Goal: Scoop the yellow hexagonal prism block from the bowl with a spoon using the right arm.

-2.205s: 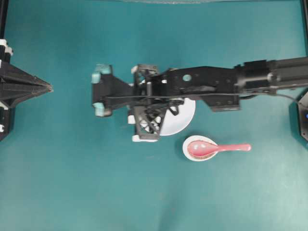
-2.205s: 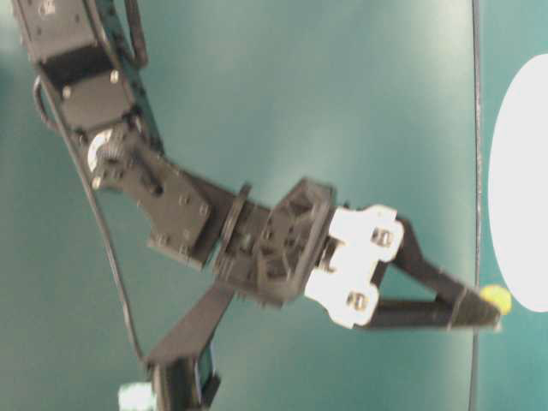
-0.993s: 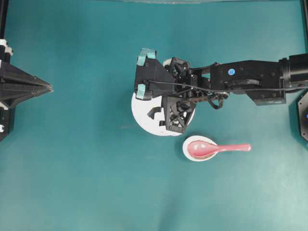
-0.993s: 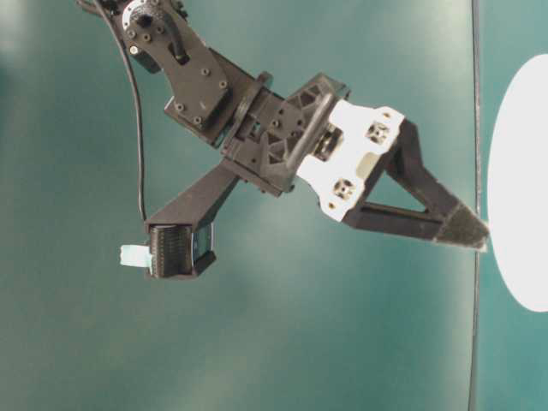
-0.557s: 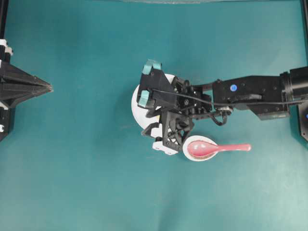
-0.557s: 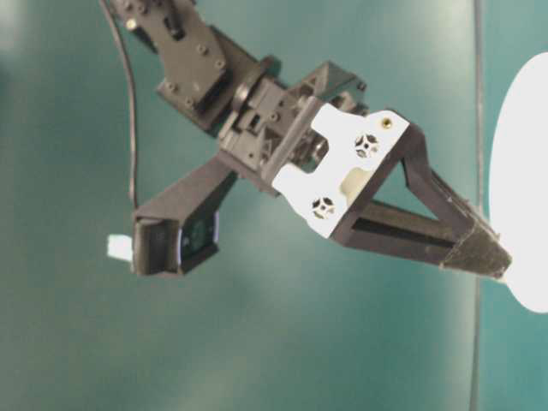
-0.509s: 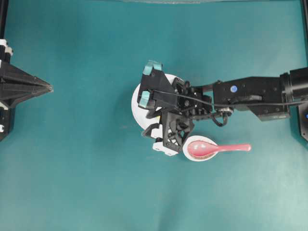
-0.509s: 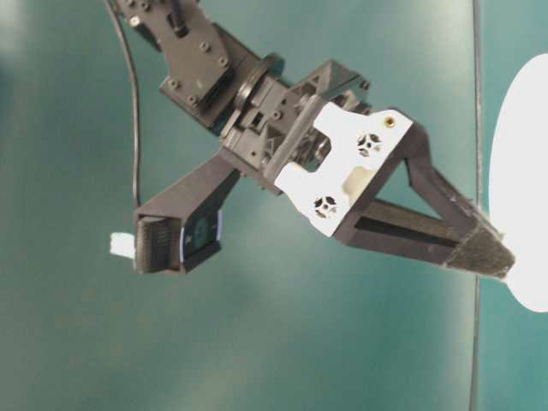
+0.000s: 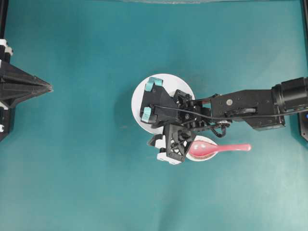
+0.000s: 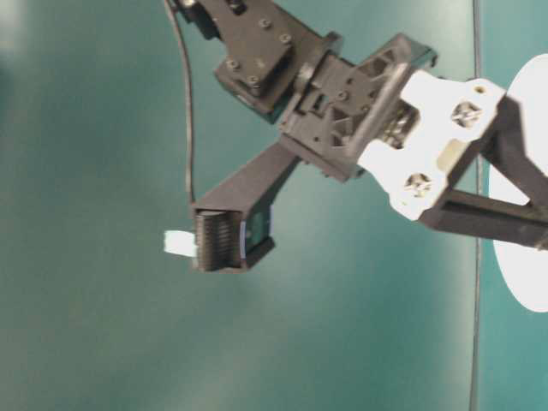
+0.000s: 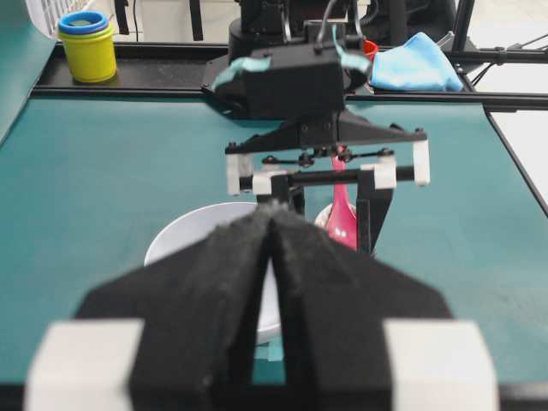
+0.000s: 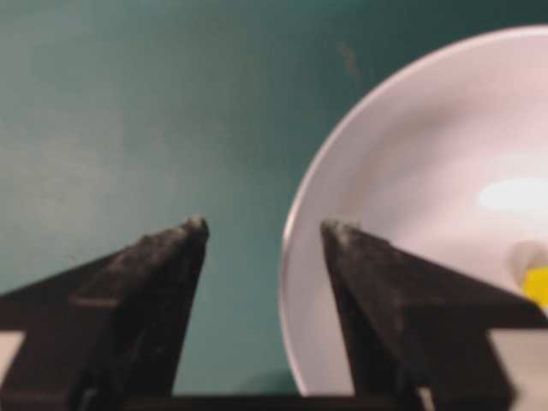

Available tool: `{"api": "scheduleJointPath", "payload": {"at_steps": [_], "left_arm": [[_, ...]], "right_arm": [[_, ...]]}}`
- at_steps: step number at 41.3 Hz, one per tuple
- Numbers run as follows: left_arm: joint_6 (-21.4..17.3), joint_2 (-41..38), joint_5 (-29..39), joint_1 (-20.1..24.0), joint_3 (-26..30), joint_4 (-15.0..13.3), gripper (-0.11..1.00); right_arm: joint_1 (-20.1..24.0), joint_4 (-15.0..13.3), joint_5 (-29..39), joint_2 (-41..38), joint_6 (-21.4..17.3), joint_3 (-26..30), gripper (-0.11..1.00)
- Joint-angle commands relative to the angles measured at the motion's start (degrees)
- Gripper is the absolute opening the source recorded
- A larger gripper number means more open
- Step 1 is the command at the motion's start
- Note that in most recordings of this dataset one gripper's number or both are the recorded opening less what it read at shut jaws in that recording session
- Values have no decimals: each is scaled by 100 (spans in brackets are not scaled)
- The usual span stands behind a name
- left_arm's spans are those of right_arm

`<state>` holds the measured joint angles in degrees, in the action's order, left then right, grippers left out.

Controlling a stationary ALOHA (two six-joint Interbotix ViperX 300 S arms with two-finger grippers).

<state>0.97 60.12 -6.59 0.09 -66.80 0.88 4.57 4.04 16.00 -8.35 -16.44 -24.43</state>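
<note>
The white bowl (image 9: 173, 82) sits mid-table, its lower half under the right arm. The yellow hexagonal prism block (image 12: 538, 287) lies inside the bowl (image 12: 411, 154), at the right edge of the right wrist view; from overhead it is hidden. The pink-red spoon (image 9: 226, 147) rests with its scoop in a small dish, handle pointing right. My right gripper (image 9: 169, 142) hangs open and empty over the bowl's near rim, just left of the spoon (image 11: 342, 218); one fingertip is above the rim, the other above bare table (image 12: 265, 229). My left gripper (image 9: 48, 88) is shut and empty at the far left.
The small beige dish (image 9: 208, 156) under the spoon's scoop nearly touches the bowl. In the left wrist view, stacked yellow and blue cups (image 11: 87, 43) and a blue cloth (image 11: 415, 64) lie beyond the table's far edge. Teal table surrounds the dishes.
The right arm has swung from over the bowl's middle to its near rim, beside the spoon, uncovering the bowl's top half. Its jaws opened wider. The left arm has not moved.
</note>
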Motion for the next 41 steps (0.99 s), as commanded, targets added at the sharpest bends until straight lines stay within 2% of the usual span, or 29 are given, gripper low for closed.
{"api": "scheduleJointPath", "payload": {"at_steps": [1, 9, 34, 41], "left_arm": [[0, -18, -79, -35, 176, 9, 6], [-9, -9, -114, -114, 185, 9, 6], [0, 18, -114, -114, 185, 9, 6], [0, 18, -114, -123, 185, 9, 6]], "right_arm": [[18, -132, -70, 79, 9, 18, 59], [18, -334, -220, 79, 9, -44, 58], [26, -343, -229, 18, 9, -114, 42], [18, -343, -229, 9, 9, -114, 32]]}}
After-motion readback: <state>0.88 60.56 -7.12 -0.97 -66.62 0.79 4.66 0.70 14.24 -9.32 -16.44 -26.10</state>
